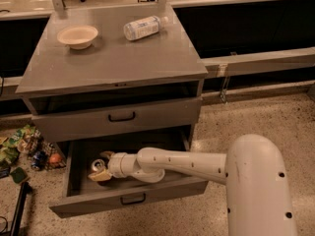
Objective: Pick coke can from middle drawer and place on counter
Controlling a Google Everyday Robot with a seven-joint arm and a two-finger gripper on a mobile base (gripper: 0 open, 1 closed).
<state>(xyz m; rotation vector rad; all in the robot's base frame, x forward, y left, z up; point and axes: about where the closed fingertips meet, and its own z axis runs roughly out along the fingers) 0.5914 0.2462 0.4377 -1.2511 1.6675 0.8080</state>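
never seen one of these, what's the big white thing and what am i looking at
The big white shape is the robot's body; the white arm reaches out from it. At the arm's end is the gripper, its clamp-like hand, down inside the open middle drawer. This is one picture, looking down from the front; where the camera sits is not known. The gripper is right at a coke can in the drawer; whether it already grips it I cannot tell. On the counter stand a pale bowl and, on its side, a clear plastic bottle. The drawer above is closed.
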